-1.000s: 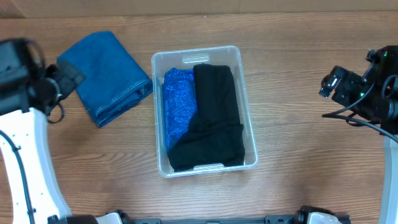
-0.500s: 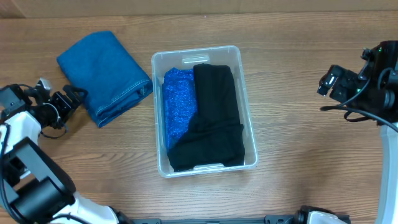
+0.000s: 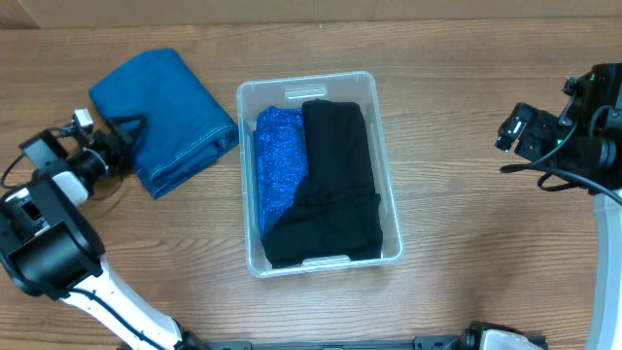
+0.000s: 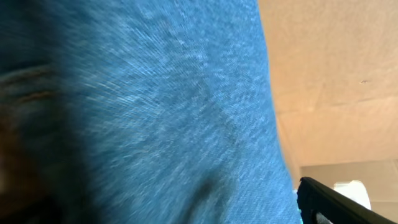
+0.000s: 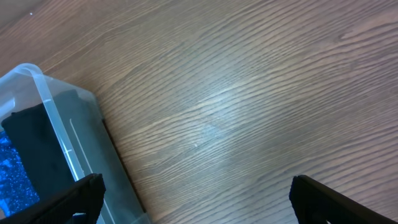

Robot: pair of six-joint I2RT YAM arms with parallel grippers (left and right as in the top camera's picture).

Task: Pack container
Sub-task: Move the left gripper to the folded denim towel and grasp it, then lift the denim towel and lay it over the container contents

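The left gripper (image 3: 121, 136) sat at the edge of the folded jeans (image 3: 170, 112), its fingers still open, probably to fetch them for the container (image 3: 311, 80), while the right gripper (image 5: 196, 186) hung spread apart and empty.

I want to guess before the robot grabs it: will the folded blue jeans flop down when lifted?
Probably yes: the jeans are soft cloth folded in layers, so lifting one edge may let them droop and unfold. They look thick, so likely heavyish for cloth. Lying flat on the wooden table, they shouldn't roll.
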